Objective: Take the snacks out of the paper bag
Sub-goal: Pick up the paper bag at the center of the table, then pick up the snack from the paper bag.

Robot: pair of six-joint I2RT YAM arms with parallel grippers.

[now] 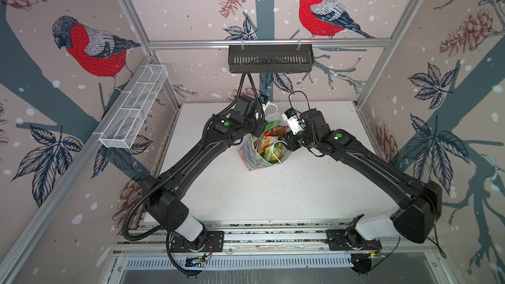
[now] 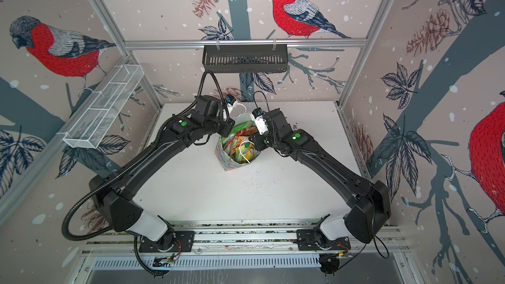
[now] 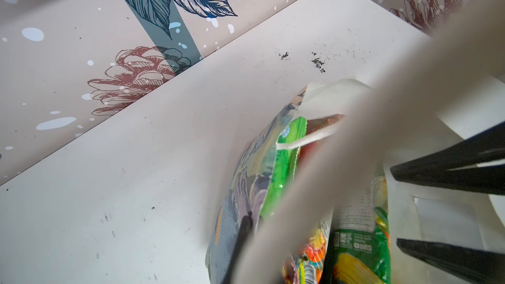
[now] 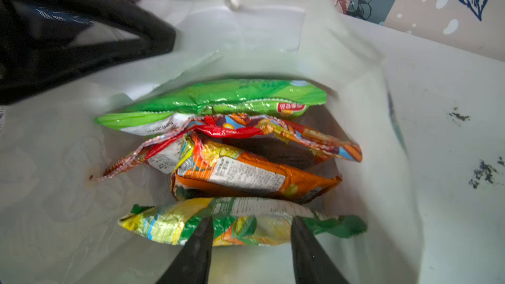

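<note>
Currently: L gripper (image 4: 161, 39) pinched shut on paper bag (image 1: 250, 157) rim; R gripper (image 4: 252, 219) inside bag, jaws apart over green-yellow pkt (image 4: 164, 225).

bright even light, soft shadows, glare on the snacks (image 4: 216, 99), close parts blurred.

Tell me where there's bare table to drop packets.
Widest free patch: table between both arms, from the paper bag toward the base rail. Smaller one behind the right arm. Crowded: the bag's mouth, with left tool and right tool.
</note>
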